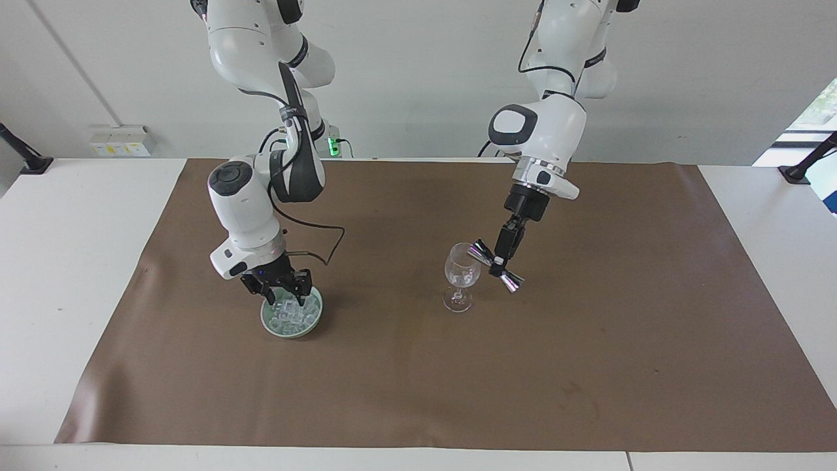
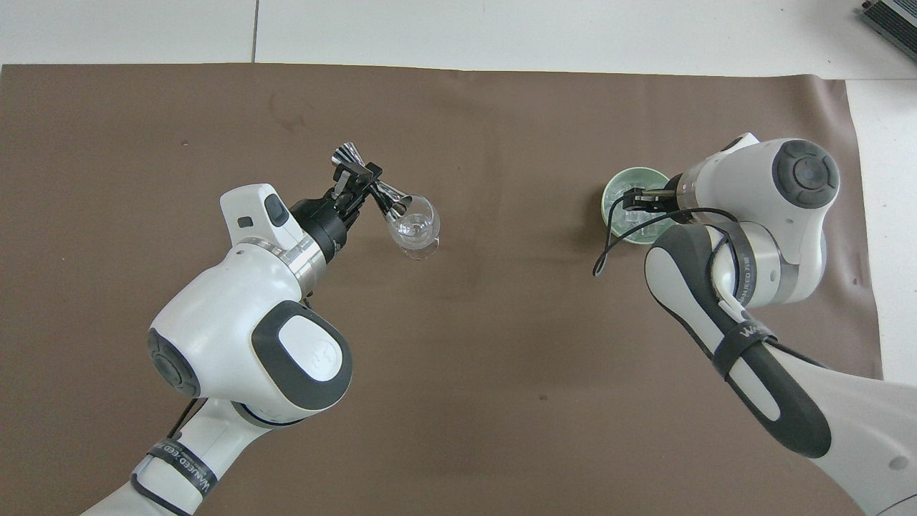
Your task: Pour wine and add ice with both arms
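My left gripper (image 1: 501,263) is shut on the waist of the steel jigger (image 1: 513,281). It holds the jigger tilted, with one end at the rim of the clear wine glass (image 1: 461,271). The glass stands upright mid-mat. In the overhead view the left gripper (image 2: 356,179), the jigger (image 2: 390,197) and the glass (image 2: 415,231) show the same. My right gripper (image 1: 283,296) is open, with its fingers just above the ice (image 1: 292,317) heaped in a pale green bowl (image 1: 291,331). The ice (image 2: 630,222), the bowl (image 2: 630,174) and the right gripper (image 2: 640,195) also show from above.
A brown mat (image 1: 418,392) covers most of the white table (image 1: 65,275). The bowl stands toward the right arm's end and the glass near the middle. A black cable (image 1: 327,242) hangs from the right arm's wrist beside the bowl.
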`<control>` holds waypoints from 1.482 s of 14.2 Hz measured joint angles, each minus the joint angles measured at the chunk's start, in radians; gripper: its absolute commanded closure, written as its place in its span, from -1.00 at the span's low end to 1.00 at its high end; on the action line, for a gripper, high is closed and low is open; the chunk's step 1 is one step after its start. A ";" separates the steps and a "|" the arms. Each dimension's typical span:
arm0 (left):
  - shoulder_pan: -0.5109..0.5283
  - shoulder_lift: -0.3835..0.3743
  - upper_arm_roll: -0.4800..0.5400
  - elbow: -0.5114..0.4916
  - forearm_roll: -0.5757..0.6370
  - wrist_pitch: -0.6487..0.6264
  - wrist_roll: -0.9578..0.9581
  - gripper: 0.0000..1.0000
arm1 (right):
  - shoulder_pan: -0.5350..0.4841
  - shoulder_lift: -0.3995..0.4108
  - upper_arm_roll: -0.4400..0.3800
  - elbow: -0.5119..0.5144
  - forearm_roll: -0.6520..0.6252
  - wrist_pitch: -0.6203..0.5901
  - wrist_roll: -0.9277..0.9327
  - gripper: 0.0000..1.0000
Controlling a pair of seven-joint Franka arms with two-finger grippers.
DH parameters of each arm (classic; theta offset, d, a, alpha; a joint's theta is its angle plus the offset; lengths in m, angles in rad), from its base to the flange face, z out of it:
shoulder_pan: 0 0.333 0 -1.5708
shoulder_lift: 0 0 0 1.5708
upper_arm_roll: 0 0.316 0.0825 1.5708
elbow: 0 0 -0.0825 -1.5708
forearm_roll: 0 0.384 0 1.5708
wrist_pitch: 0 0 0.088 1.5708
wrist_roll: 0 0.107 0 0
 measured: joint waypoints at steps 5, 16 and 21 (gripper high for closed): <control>0.000 0.001 0.000 0.001 0.001 0.000 0.016 1.00 | 0.000 0.004 -0.001 -0.001 0.000 0.000 0.000 -0.24; -0.009 0.002 -0.001 0.002 0.002 0.016 0.054 1.00 | 0.000 0.010 -0.001 -0.001 0.000 0.000 0.000 0.41; -0.022 0.003 0.000 0.002 0.002 0.023 0.088 1.00 | 0.000 0.010 -0.001 -0.001 -0.008 0.000 0.000 0.62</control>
